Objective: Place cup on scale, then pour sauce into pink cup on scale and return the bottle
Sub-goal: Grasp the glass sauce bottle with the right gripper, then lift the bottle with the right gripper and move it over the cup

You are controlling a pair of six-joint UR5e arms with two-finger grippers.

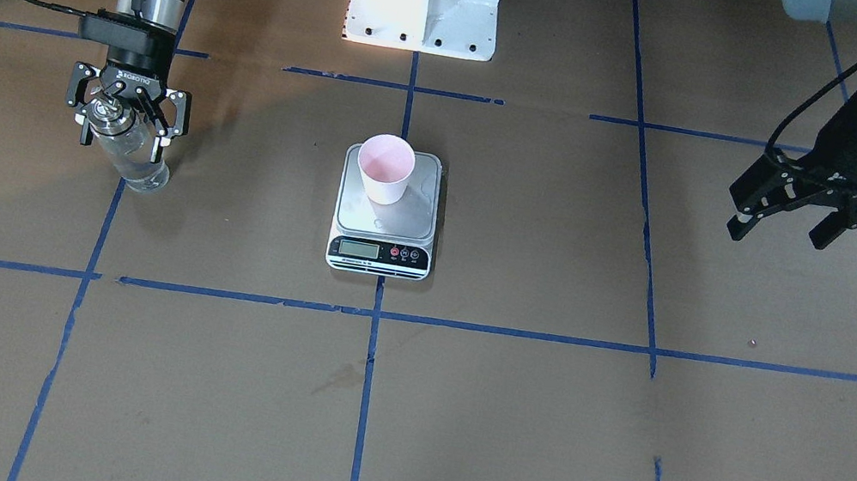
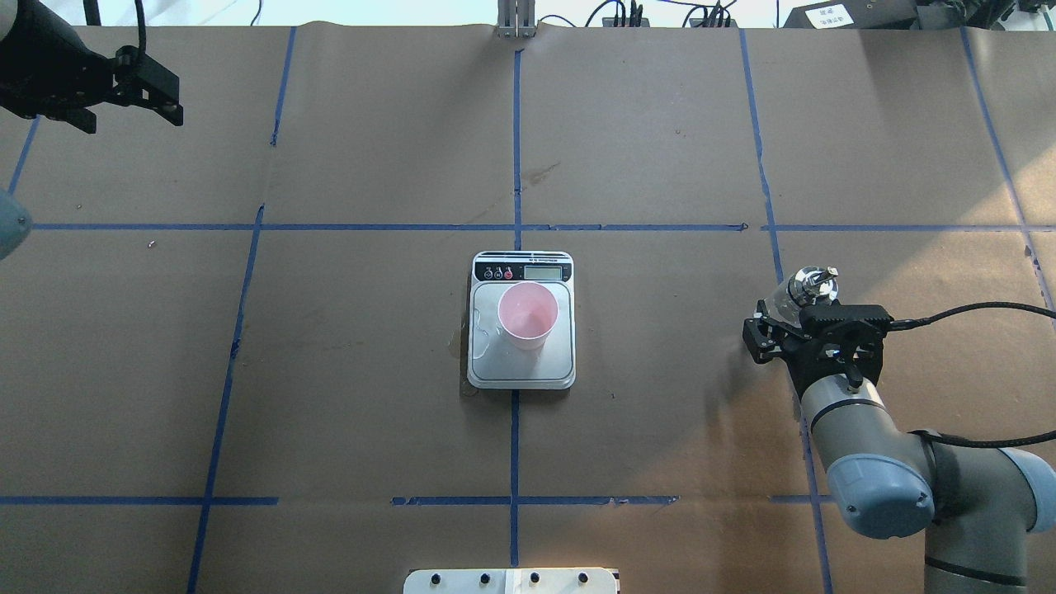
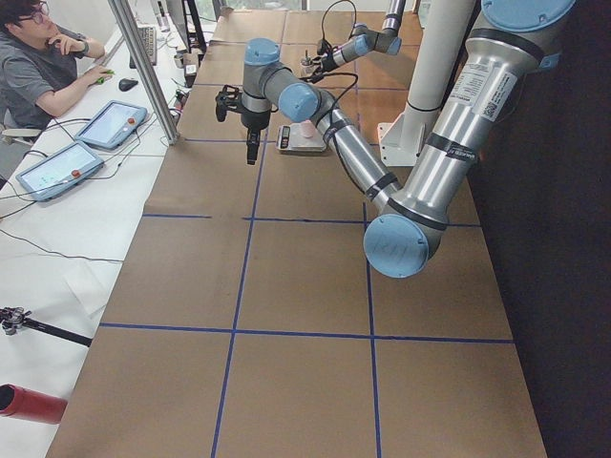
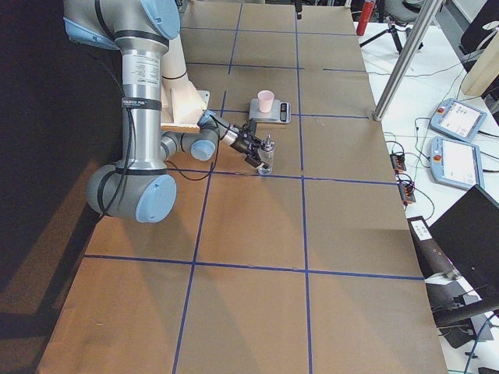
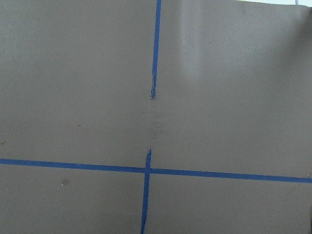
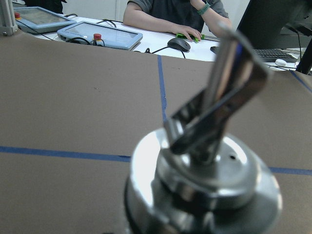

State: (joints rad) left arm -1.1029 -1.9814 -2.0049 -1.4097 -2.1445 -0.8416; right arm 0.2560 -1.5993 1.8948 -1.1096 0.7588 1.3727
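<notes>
place: robotics lab | signs: brown-papered table (image 2: 371, 371) with blue tape grid (image 2: 516, 190); two teach pendants (image 3: 110, 122); operator (image 3: 38, 57) seated at side desk (image 3: 57, 229) with mouse (image 3: 127, 84)

The digits on the scale (image 1: 421, 206) are showing too small to read. From overhead the right hand (image 2: 800, 322) is hiding most of the bottle (image 2: 812, 285), whose spout (image 6: 229, 73) is blurring close up. The cup (image 1: 385, 168) is perhaps holding something; I can't tell.
</notes>
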